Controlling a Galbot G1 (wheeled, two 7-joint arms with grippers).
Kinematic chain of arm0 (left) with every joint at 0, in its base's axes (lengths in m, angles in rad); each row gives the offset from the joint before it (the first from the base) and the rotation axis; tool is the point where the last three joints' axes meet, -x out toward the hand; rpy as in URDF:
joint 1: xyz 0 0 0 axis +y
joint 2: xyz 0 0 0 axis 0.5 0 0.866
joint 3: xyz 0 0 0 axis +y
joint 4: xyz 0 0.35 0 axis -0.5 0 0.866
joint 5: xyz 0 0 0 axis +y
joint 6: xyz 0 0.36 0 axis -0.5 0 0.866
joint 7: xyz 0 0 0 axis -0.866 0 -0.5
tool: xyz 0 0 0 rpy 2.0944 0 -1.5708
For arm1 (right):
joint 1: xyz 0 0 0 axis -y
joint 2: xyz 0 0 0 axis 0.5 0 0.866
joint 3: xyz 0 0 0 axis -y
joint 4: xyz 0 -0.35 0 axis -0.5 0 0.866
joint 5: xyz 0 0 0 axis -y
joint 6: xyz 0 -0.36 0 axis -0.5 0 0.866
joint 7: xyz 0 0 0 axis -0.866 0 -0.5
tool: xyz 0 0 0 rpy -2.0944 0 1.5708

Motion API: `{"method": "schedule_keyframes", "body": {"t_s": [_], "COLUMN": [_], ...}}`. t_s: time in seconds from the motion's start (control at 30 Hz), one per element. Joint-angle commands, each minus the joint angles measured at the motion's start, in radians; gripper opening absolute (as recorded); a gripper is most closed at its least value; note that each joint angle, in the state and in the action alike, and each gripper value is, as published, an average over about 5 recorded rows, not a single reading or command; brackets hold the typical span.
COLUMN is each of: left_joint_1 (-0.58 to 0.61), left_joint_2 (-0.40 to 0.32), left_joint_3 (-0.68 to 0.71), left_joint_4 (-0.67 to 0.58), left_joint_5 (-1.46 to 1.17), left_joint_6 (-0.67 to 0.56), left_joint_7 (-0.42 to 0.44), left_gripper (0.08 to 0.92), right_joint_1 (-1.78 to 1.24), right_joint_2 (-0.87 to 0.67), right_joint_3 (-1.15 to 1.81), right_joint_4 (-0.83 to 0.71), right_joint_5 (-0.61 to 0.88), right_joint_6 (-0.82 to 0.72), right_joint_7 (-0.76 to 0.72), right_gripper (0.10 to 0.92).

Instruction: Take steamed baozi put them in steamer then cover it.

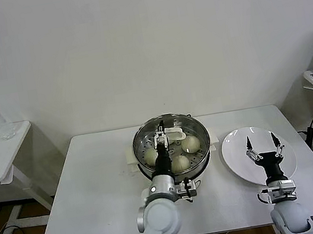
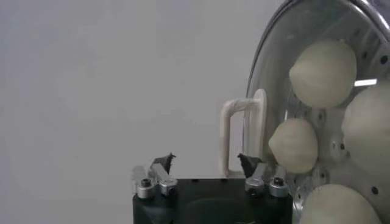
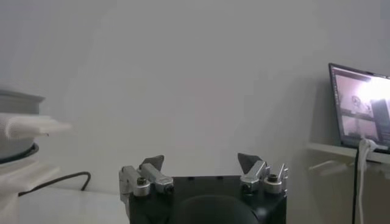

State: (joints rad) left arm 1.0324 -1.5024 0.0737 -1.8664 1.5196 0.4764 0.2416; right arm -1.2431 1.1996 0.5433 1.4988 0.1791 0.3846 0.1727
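With the cover [image 1: 169,136] sitting on the steamer [image 1: 172,148] at frame centre, I count 4 baozi [image 1: 190,143] under the glass. My left gripper [image 1: 163,133] hovers over the lid's white handle [image 2: 234,137], jaws spread and gripping nothing. My right gripper [image 1: 263,149] waits open above the white plate [image 1: 234,152], lower right.

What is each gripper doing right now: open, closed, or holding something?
Left gripper: open, jaws either side of the cover's white handle, holding nothing.
Right gripper: open and empty, above the white plate.
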Motion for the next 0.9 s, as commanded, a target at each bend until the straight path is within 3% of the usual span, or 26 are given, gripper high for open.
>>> {"method": "schedule_keyframes", "body": {"t_s": [0.03, 0.2, 0.37, 0.6, 0.9], "left_joint_1": [0.054, 0.053, 0.076, 0.190, 0.295], "left_joint_2": [0.077, 0.102, 0.117, 0.152, 0.171], "left_joint_3": [-0.035, -0.189, -0.436, -0.712, -0.774], "left_joint_4": [-0.206, -0.263, -0.225, -0.135, -0.014], "left_joint_5": [-0.268, -0.632, -1.018, -1.373, -1.526], "left_joint_6": [-0.008, -0.066, -0.141, -0.251, -0.503], "left_joint_7": [-0.014, -0.130, -0.235, -0.236, -0.141], "left_gripper": [0.822, 0.823, 0.823, 0.823, 0.823], "right_joint_1": [-0.001, -0.004, -0.011, -0.033, -0.055], "right_joint_2": [-0.001, -0.013, -0.035, -0.056, -0.079], "right_joint_3": [0.003, 0.003, -0.011, -0.005, -0.008], "right_joint_4": [-0.001, 0.007, 0.031, 0.079, 0.096], "right_joint_5": [0.000, 0.037, 0.104, 0.209, 0.303], "right_joint_6": [0.003, -0.009, -0.083, -0.175, -0.228], "right_joint_7": [-0.001, -0.010, 0.009, -0.008, -0.008], "right_gripper": [0.823, 0.823, 0.823, 0.823, 0.823]}}
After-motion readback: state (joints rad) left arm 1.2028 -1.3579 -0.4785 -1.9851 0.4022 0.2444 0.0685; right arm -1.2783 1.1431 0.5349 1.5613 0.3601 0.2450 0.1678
